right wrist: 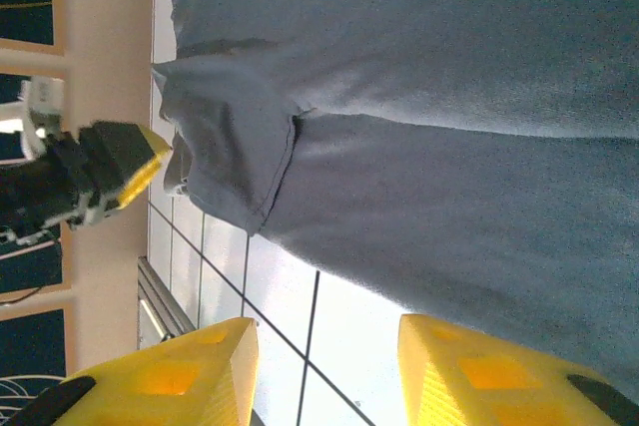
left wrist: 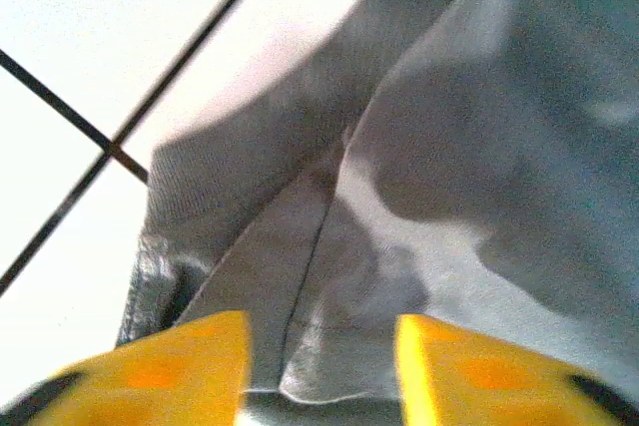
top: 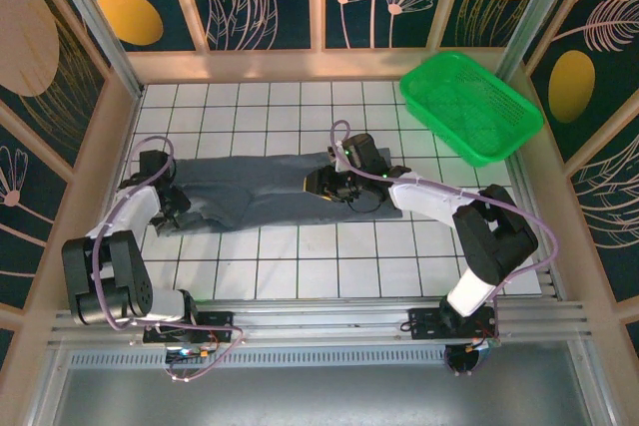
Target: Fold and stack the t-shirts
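Note:
The dark slate-grey trousers lie as a long band across the white tiled table, one end to the left. My left gripper sits low at that left end. In the left wrist view its yellow fingers stand apart, and a hemmed flap of the trousers lies loose between them. My right gripper hovers at the band's right end. Its jaws are open over the trousers, with nothing between them. The left gripper shows beyond the trousers.
A green mesh basket stands at the back right corner, tilted on the wall's ledge. Raised wooden walls ring the tiled table. Bare tiles run in front of the trousers and behind them.

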